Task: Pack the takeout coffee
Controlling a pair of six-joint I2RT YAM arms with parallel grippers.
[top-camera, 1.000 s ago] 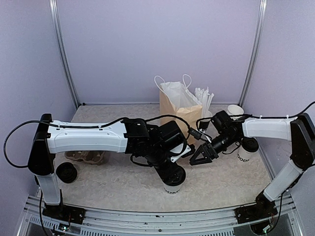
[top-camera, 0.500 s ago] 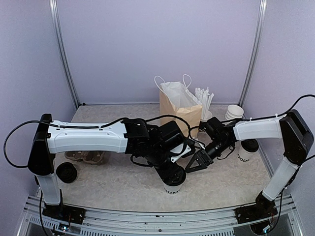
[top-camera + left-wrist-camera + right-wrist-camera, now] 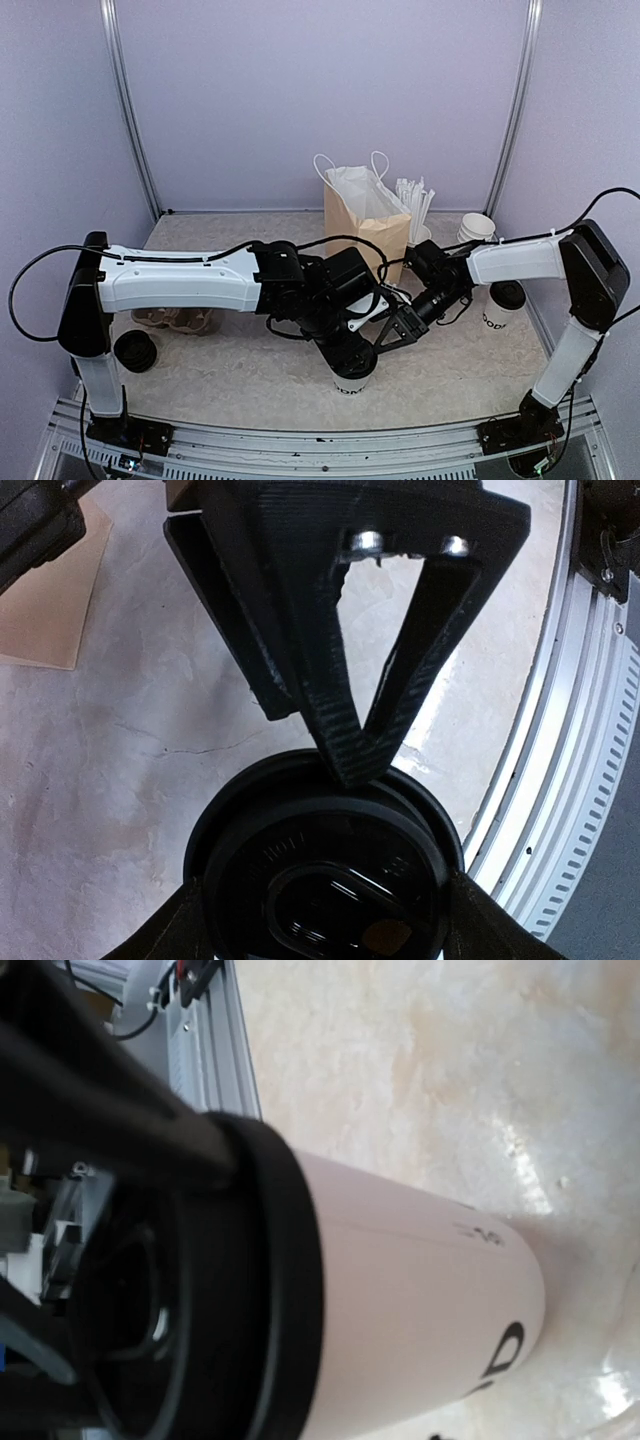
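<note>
The left gripper (image 3: 325, 915) grasps 1 cup (image 3: 400, 1310), the right gripper's (image 3: 393, 335) grip cannot be told, the other cup (image 3: 498, 312) stands apart; the bag (image 3: 365, 225) holds neither.

Two lidded takeout coffee cups (image 3: 350, 384) (image 3: 500, 312), one brown paper bag (image 3: 358, 228), one stack of lidless white cups (image 3: 477, 226), one bunch of white straws (image 3: 413, 196), one cardboard cup carrier (image 3: 180, 320), one stack of black cup lids.
</note>
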